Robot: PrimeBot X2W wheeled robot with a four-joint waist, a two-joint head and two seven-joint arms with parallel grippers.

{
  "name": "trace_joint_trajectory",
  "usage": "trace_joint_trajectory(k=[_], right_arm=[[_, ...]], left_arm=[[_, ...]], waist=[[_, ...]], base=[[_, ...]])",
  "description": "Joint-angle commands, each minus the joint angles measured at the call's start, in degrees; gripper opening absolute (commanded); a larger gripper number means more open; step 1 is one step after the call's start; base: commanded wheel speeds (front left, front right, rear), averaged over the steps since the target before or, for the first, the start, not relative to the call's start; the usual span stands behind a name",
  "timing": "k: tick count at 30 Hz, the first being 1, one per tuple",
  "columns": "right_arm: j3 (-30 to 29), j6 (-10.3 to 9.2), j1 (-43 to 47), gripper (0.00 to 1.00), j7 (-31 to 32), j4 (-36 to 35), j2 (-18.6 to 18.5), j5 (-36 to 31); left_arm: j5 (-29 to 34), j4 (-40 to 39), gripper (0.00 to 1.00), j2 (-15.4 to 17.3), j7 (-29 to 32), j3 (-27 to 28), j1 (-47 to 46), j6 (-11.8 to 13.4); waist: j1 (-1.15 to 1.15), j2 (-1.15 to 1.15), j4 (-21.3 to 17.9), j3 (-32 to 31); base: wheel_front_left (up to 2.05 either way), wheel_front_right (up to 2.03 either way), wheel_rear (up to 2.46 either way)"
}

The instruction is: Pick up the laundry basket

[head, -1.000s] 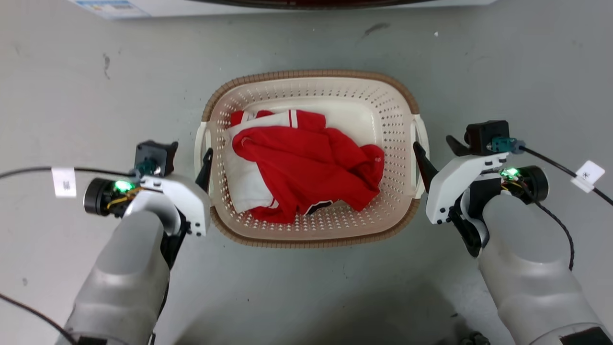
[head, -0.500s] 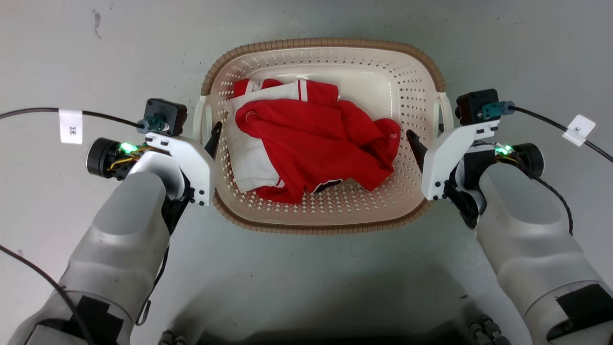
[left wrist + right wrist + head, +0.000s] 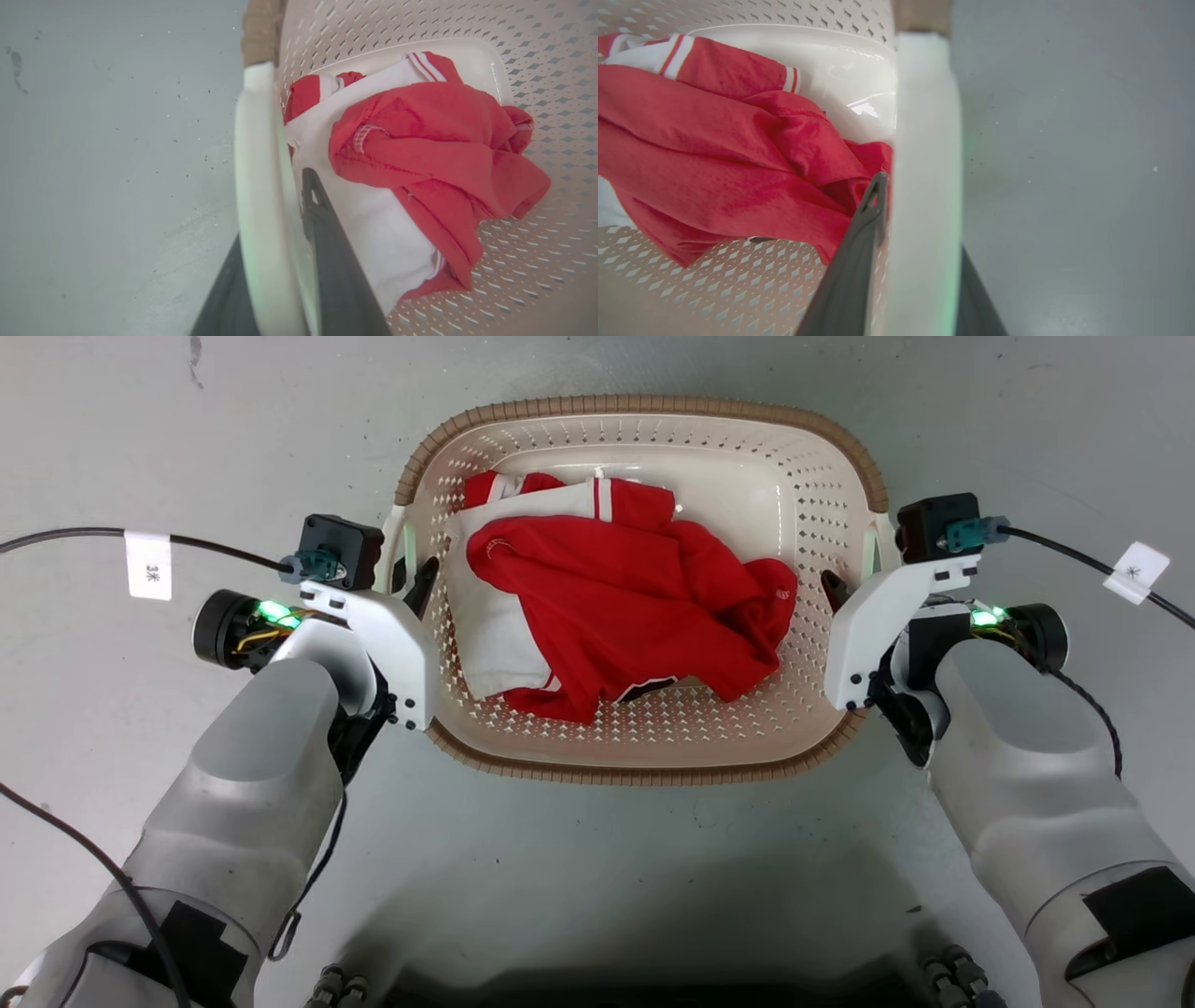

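The laundry basket [image 3: 644, 773] is cream-white and perforated with a brown woven-look rim, and it sits in the middle of the head view between my arms. Red and white clothes [image 3: 625, 607] lie inside it. My left gripper [image 3: 411, 574] is shut on the basket's left white handle [image 3: 254, 186], one dark finger [image 3: 322, 224] inside the wall and the other outside. My right gripper [image 3: 854, 581] is shut on the right handle [image 3: 924, 140] in the same way, its inner finger [image 3: 866, 219] clear of the red cloth [image 3: 714, 154].
Bare grey floor [image 3: 597, 859] surrounds the basket, with a soft shadow in front of it. Black cables with white tags [image 3: 147, 566] run off from both wrists. Parts of my base [image 3: 635, 989] show at the bottom edge.
The head view has shifted. Both grippers have moved inward and closed on the side handles. The basket now looks larger and closer to the camera, still on the floor between them.
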Motion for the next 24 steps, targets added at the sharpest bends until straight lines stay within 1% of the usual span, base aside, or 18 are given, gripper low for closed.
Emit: trace_joint_trajectory(k=[1, 7, 13, 18, 24], right_arm=[[0.40, 0.19, -1.13, 0.00, -0.38, 0.64, -0.31, -0.67], [0.34, 0.18, -0.83, 0.00, -0.38, 1.47, -0.47, -0.56], [0.15, 0.18, 0.09, 0.00, 1.97, 2.12, -0.48, -0.33], [0.58, 0.17, 1.70, 0.00, 6.46, 2.38, -0.51, -0.84], [1.54, 0.17, 4.13, 0.00, 12.81, 2.47, -0.61, -1.85]], left_arm=[[-0.73, 0.36, 0.00, 1.44, -0.60, -1.26, -0.78, 0.35], [-3.45, 0.09, 0.00, 1.70, -0.95, -3.88, -0.70, 0.26], [-7.23, -0.81, 0.00, 2.34, 0.49, -7.38, 0.38, 0.24], [-11.48, -2.51, 0.00, 3.54, 3.31, -10.60, 2.22, 0.23], [-17.32, -5.38, 0.00, 6.08, 8.85, -14.73, 4.76, 0.23]], waist=[[0.00, 0.00, 0.08, -0.06], [0.00, 0.00, 0.03, -1.02], [0.00, 0.00, -0.43, -4.27], [0.00, 0.00, -0.95, -9.48], [0.00, 0.00, -1.66, -17.33]], base=[[0.00, 0.00, 0.00], [0.00, 0.00, 0.00], [0.00, 0.00, 0.00], [0.00, 0.00, 0.00], [0.00, 0.00, 0.00]])
